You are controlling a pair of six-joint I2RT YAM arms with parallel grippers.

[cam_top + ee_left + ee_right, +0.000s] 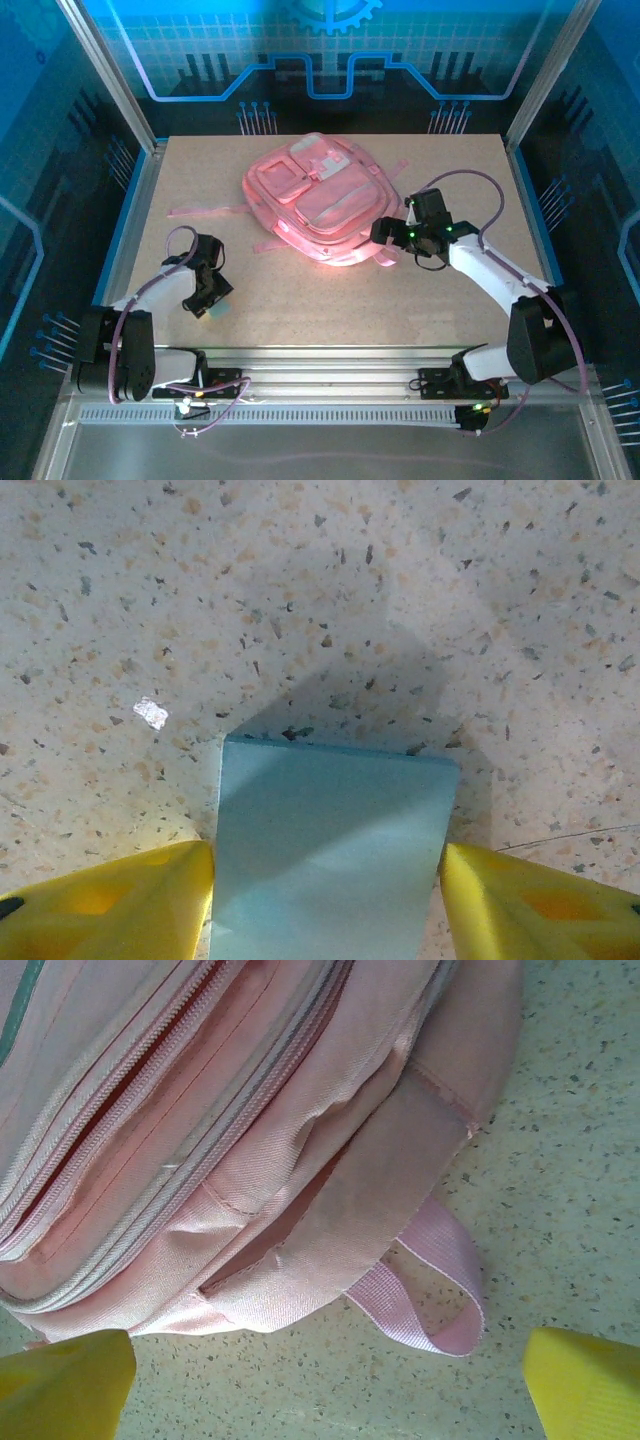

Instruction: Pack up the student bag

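And the left gripper [325, 865] is part open around a flat pale-blue rectangular block [330, 820] on the speckled table [300, 600]. The right gripper [325, 1375] gapes wide beside the soft pink fabric student bag [250, 1140], over its woven strap loop [445, 1260].

Top external: high, near side, overlooking whole table [440, 300].
Left wrist: close, facing table.
Right wrist: close on student bag [250, 1160], shared overhead.

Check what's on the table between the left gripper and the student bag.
Bare table between left gripper and student bag, apart from the bag's own loose strap; seen in the top external view.
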